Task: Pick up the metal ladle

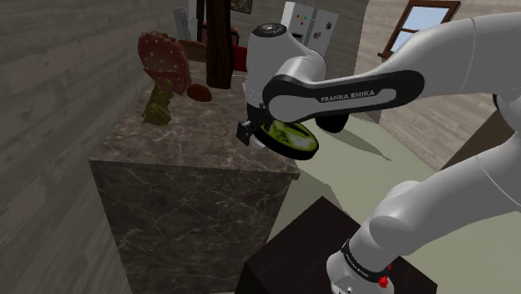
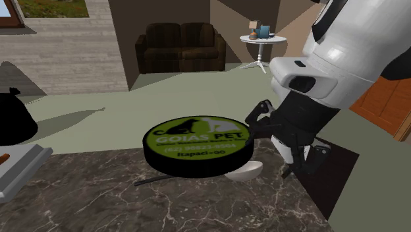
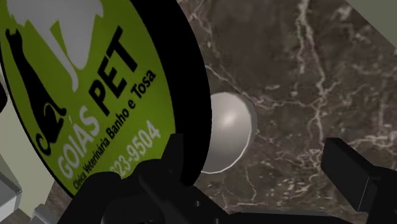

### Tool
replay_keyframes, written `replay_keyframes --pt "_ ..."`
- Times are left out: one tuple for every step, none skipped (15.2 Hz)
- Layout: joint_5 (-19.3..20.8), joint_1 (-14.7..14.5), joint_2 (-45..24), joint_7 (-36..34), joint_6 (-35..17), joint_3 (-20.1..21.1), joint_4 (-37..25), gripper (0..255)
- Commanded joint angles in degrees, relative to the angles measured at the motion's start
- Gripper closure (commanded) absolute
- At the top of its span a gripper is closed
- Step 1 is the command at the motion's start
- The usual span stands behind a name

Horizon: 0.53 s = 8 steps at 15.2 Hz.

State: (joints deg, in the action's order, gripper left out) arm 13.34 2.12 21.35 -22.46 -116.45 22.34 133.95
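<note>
**Claw** (image 3: 257, 162): one, black, with two fingers (image 3: 356, 175). I found them standing apart, open and gripping nothing. In the wrist view one finger sat close against the rim of the disc and the other stood over bare stone. In the second exterior view the claw hung at the frame's right of centre, low over the counter's edge.

**Ladle** (image 3: 226, 130): one. Its pale rounded bowl lay on the counter just ahead of the claw, between the lines of the two fingers, nearer the disc-side finger and touching neither. In the second exterior view the bowl peeked out at the disc's lower right, and a thin dark handle came out at the disc's lower left. I judged that the shaft ran beneath the disc.

**Disc** (image 3: 83, 95): one, flat and round, with a black rim and a green printed face. It rested over the ladle's middle.

**Counter** (image 3: 305, 76): one, dark veined stone.

**Mushroom ornament** (image 1: 163, 58): one, upper left of the shoulder view and well apart from the work.

**Sofa** (image 2: 181, 46) and **round side table** (image 2: 263, 41): one each, along the top of the second exterior view.

**Hazards, as I judged them:**
- The disc-side finger could strike or ride up on the rim as the claw descended.
- The smooth, curved bowl could squirt out of a pinch.
- Lifting a ladle pinned under the disc could tip the disc or drag it off the nearby counter edge.
</note>
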Motion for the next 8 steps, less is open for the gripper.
replay_keyframes --pt "0.33 0.10 -0.38 -0.52 -1.45 0.13 1.11 0" --pt "0.49 0.15 -0.63 -0.84 -2.19 0.22 1.66 0" --pt "0.60 0.18 -0.78 -1.02 -2.62 0.28 1.97 0" --pt "0.59 0.17 -0.77 -1.02 -2.62 0.28 1.98 0" --pt "0.63 0.20 -0.87 -1.04 -2.64 0.29 1.91 255" --pt "0.62 0.19 -0.87 -1.05 -2.60 0.30 1.88 255" --pt "0.63 0.20 -0.89 -1.04 -2.60 0.30 1.84 255" --pt "0.62 0.19 -0.89 -1.05 -2.59 0.31 1.84 255"
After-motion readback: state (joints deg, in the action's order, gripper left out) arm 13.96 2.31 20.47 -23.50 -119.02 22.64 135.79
